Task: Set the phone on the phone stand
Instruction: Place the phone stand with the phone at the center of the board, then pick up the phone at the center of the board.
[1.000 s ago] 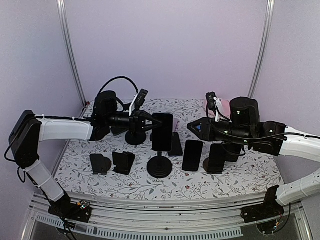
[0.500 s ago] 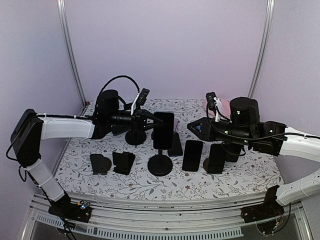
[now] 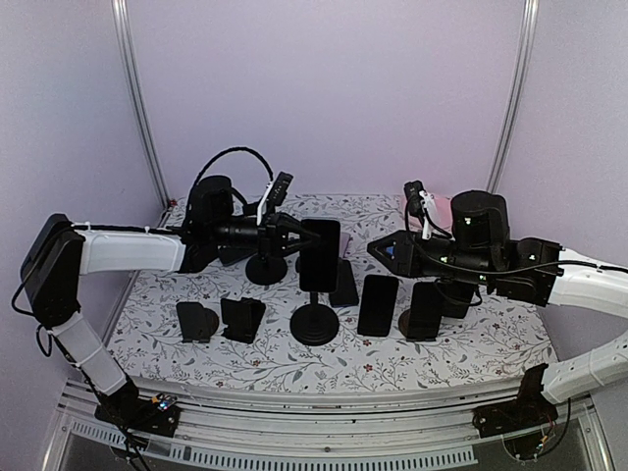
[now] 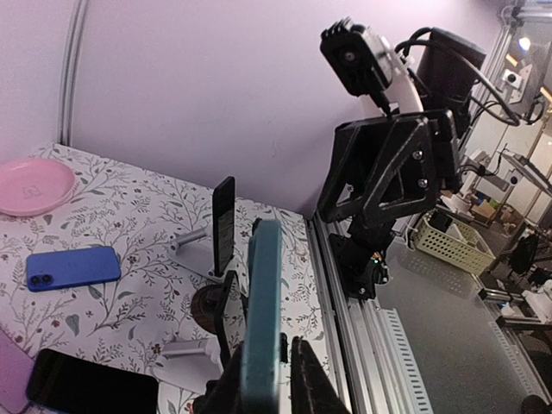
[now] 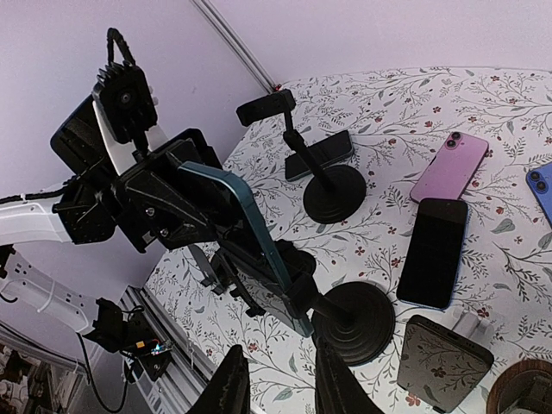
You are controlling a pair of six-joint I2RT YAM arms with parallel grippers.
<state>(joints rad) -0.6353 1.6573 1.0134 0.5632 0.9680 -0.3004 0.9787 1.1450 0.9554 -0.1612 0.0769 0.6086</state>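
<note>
the left pincer (image 3: 297, 238) is seen opening around the phone (image 3: 320, 255), which is upright between its fingers, directly above the phone stand (image 3: 314, 329).

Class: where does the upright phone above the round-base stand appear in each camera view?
Top external: the phone is at the centre, dark, between the two arms.
Left wrist: the phone is at bottom centre, seen edge-on, teal.
Right wrist: the phone is centre left, tilted, with a teal edge.
Shared landmark: the flowered table under it.
</note>
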